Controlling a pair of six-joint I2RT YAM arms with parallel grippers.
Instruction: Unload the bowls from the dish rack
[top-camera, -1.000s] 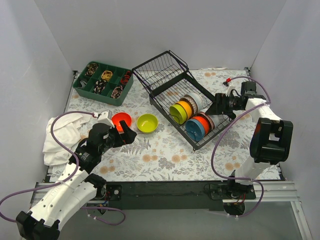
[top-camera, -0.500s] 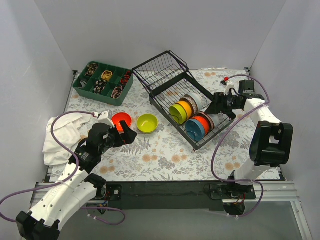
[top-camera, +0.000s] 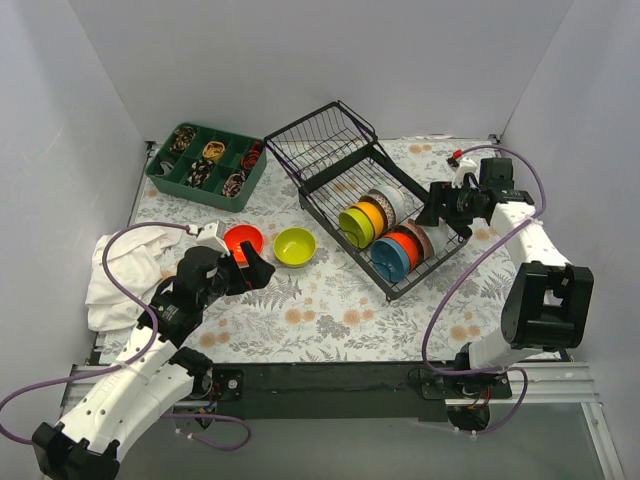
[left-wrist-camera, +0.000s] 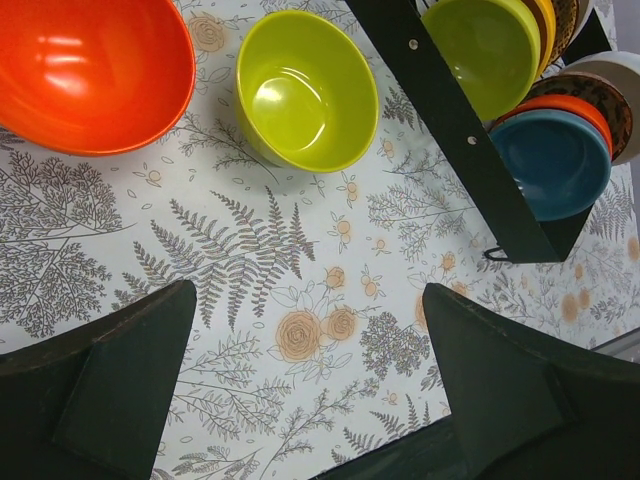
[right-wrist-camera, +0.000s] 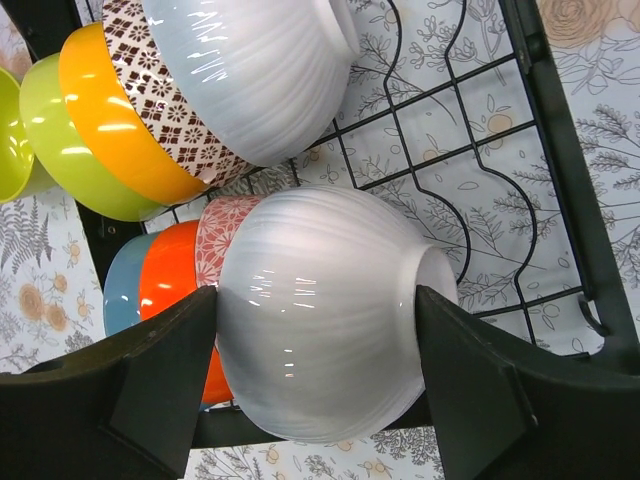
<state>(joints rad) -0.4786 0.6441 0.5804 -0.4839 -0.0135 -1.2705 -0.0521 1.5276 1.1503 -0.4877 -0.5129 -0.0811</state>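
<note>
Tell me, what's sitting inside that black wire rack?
Eight bowls on edge in the dish rack: lime, yellow-orange, brown-patterned, pale bluish; then blue, orange, pink-patterned, white. Each hides most of the next.

No word, number, label or brand mark can be read anywhere. The glossy bowls standing in the large black wire dish rack bear only plain glaze or printed patterns, and the cloth-covered bench beside that rack shows only leaves and blossoms.

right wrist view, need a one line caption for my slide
Right end effector closed on a white ribbed bowl in the black dish rack.
</note>
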